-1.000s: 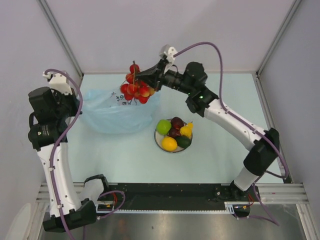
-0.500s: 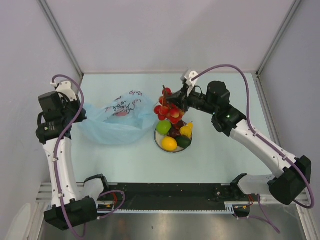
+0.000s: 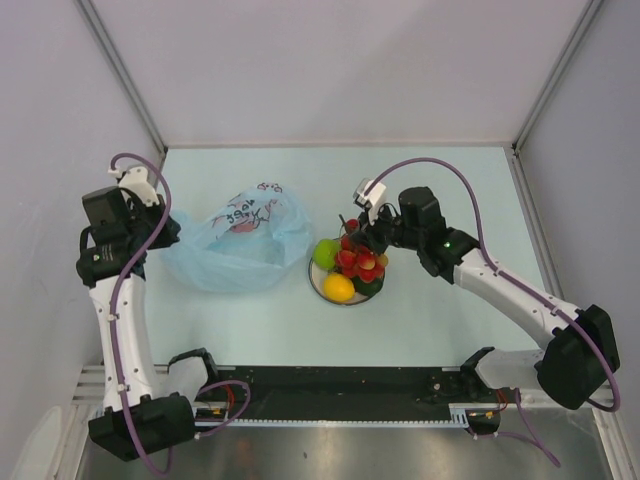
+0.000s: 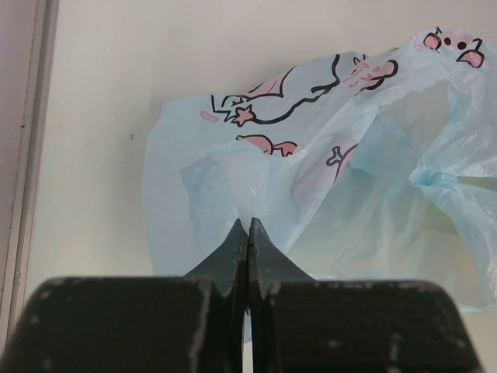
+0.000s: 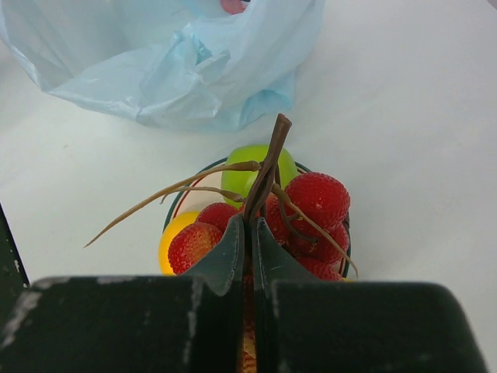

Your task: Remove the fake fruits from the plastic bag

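Note:
The light-blue plastic bag (image 3: 240, 240) lies crumpled at the left of the table and also shows in the left wrist view (image 4: 334, 171) and the right wrist view (image 5: 178, 62). My left gripper (image 4: 248, 227) is shut on a fold of the bag at its left edge (image 3: 172, 232). My right gripper (image 5: 250, 225) is shut on the brown stem of the red berry cluster (image 5: 311, 203) and holds it over the plate (image 3: 318, 284). On the plate lie a green apple (image 3: 325, 252), a yellow fruit (image 3: 338, 288) and a dark green one (image 3: 366, 285).
Grey walls stand close on the left, back and right. The black rail (image 3: 340, 405) with the arm bases runs along the near edge. The plate sits just right of the bag.
My right gripper has carried the berry cluster from above the bag rightward and down onto the plate. The left arm has lowered and the bag has sagged.

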`<state>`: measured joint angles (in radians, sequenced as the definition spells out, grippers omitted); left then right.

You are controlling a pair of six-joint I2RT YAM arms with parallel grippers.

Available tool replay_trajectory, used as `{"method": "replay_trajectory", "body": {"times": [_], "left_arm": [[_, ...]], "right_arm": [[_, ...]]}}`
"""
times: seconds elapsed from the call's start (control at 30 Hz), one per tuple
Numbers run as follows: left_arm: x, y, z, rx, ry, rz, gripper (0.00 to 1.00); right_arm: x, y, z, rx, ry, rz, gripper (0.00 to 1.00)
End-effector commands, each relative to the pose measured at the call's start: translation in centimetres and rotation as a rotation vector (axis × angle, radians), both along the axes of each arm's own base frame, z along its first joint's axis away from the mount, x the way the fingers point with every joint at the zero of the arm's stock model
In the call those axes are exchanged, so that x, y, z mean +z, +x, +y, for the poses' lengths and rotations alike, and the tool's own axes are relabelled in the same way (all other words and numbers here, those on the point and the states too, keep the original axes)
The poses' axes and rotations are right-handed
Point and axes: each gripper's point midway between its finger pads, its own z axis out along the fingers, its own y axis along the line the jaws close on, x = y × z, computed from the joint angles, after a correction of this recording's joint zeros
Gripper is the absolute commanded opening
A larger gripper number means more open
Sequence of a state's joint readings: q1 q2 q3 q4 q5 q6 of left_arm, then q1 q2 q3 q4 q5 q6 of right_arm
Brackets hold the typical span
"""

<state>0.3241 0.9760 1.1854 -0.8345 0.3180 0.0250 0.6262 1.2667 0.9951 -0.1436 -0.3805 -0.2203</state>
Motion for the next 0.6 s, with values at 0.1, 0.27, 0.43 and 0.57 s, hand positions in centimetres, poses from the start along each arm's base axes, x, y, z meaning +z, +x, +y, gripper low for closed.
{"method": "replay_trajectory", "body": {"times": [0.1, 0.27, 0.43, 0.57], "left_arm": [[0.5, 0.1, -0.2, -0.004, -0.023, -0.038, 0.00], [0.4, 0.3, -0.2, -0.006, -0.031, -0.036, 0.00], [0.4, 0.3, -0.3, -0.012, -0.037, -0.034, 0.00], [0.4, 0.2, -0.1, -0.007, -0.035, -0.035, 0.00]], "right_arm": [[1.9, 0.7, 0.8, 0.010, 0.066, -0.066, 0.00], [3.2, 0.7, 1.9, 0.025, 0.154, -0.059, 0.00], [2.5, 1.1, 2.4, 0.002, 0.188, -0.002, 0.00], [0.8, 0.8, 2.2, 0.011, 0.166, 0.014, 0.00]]}}
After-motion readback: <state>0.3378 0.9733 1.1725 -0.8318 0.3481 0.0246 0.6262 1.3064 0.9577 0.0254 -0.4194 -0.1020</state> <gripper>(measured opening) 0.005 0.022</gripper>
